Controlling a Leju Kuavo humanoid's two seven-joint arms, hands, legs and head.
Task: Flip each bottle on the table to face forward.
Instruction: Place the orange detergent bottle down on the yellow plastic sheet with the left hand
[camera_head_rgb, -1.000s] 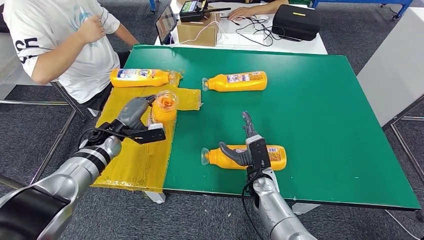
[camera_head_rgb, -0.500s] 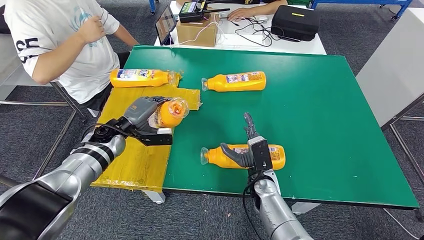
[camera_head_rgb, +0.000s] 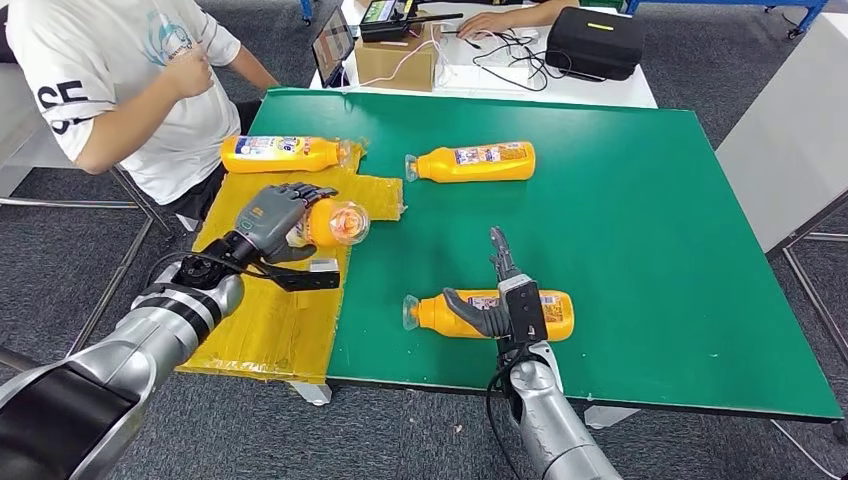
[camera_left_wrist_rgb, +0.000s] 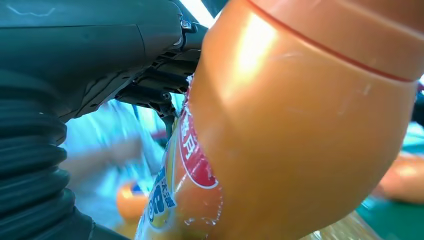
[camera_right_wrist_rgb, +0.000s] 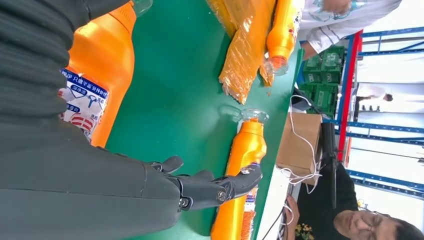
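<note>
Left hand (camera_head_rgb: 272, 215) grips orange bottle (camera_head_rgb: 335, 222) above yellow sheet (camera_head_rgb: 270, 320); right hand (camera_head_rgb: 497, 298), fingers spread, empty, over near-edge bottle (camera_head_rgb: 440, 315).

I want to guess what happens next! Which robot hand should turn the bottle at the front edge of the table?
The right hand. It hovers open directly over that near bottle, while the left hand is busy gripping another bottle.

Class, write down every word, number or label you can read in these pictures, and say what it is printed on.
"月", white on red, label of the held bottle in the left robot hand; blue print below blurred.
Near bottle label: too small.
Far-left bottle, far-right bottle: too small.
Person's sleeve: dark characters, unclear.
</note>
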